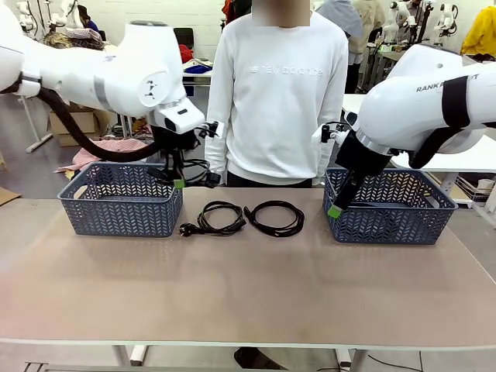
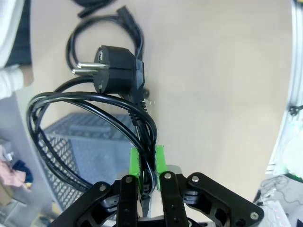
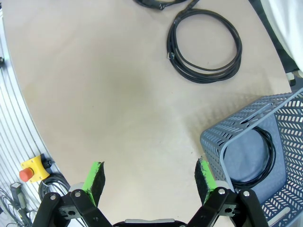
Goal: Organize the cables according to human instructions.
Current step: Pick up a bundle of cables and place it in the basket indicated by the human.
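Left gripper (image 2: 147, 163), jaws pinching a coiled power cord (image 2: 94, 113), hangs over the left basket (image 1: 120, 209), apparently for release; right gripper (image 3: 149, 172), jaws spread, hovers beside the right basket (image 3: 251, 127), which holds one cord (image 3: 271, 151); two coils (image 1: 221, 217) (image 1: 275, 218) lie on the table (image 1: 248, 287) between.

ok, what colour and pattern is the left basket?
The left basket is slate blue, with walls slotted in a herringbone pattern; the front view shows it best.

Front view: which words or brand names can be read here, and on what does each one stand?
"new balance": faint, on the person's white sweatshirt.
"RANK", then "OT": on the right arm; a black band covers the letters between.
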You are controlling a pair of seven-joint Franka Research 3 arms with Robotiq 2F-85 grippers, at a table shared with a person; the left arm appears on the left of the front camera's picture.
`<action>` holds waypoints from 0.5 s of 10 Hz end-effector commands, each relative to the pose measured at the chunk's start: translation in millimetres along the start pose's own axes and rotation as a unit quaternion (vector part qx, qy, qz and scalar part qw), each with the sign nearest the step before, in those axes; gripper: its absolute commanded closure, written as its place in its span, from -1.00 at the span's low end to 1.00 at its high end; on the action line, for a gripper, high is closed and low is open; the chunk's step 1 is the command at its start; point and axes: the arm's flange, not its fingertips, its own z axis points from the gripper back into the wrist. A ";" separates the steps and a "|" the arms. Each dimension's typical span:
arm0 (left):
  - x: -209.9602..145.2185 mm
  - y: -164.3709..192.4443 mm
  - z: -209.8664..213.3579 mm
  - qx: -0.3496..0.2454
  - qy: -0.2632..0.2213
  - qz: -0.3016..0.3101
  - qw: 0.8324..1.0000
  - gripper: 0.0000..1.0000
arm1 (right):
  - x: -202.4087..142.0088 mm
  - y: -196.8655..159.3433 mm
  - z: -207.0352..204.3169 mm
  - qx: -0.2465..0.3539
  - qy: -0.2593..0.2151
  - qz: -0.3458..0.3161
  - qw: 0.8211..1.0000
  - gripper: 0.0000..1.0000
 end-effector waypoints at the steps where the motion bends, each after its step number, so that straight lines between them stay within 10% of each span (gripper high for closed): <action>1: -32.3 0.2 3.9 0.008 -0.007 -0.009 1.000 0.70 | 2.8 -0.4 1.8 -0.003 0.000 0.000 1.000 -1.00; 5: -92.5 18.2 -6.8 0.020 0.006 -0.001 1.000 0.70 | 2.8 -0.4 1.8 -0.003 0.000 0.000 1.000 -1.00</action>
